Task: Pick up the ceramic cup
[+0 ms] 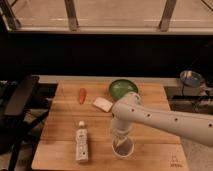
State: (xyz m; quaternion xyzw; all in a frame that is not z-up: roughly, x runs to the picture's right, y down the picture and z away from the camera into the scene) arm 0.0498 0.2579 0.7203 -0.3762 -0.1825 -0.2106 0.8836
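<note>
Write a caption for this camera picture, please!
Gripper reaches down at ceramic cup on wooden table.

Wooden table (60,120) with ceramic cup (123,148) under claw (121,136), bottle (81,142), carrot (82,95), green bowl (122,88).
</note>
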